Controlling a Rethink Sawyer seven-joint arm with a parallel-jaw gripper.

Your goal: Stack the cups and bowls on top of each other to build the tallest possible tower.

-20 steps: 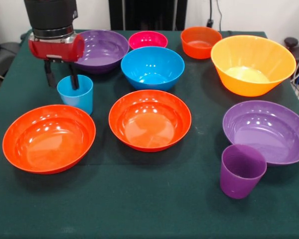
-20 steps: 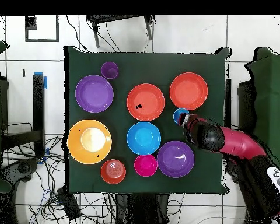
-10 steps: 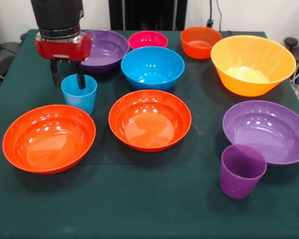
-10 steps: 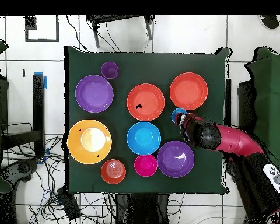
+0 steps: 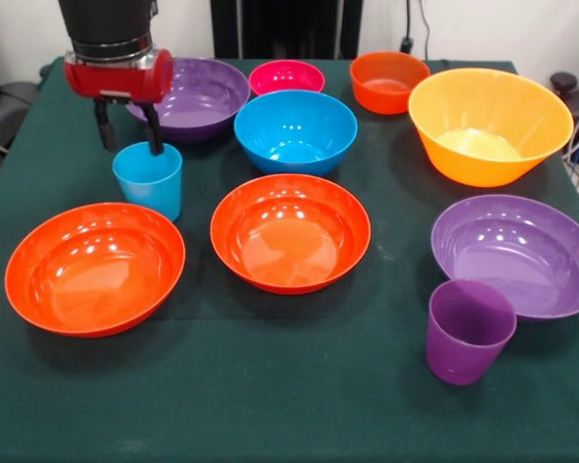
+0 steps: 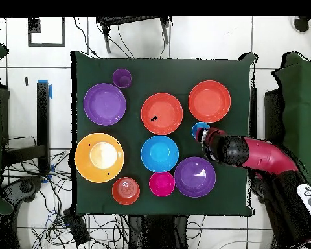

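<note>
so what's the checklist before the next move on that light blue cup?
1. Gripper above the glossy light blue plastic cup: ok, at its far left rim.
2. Jaws open: ok, a clear gap shows between them.
3. Cup upright, mouth up: ok.
4. Cup wall lined up between the jaws: ok, one jaw to each side of it.
5. Cup clear of the wide orange-red plastic bowl in front of it: ok, close but apart.
6. Tower started: not ok, every cup and bowl sits singly on the green table.
</note>
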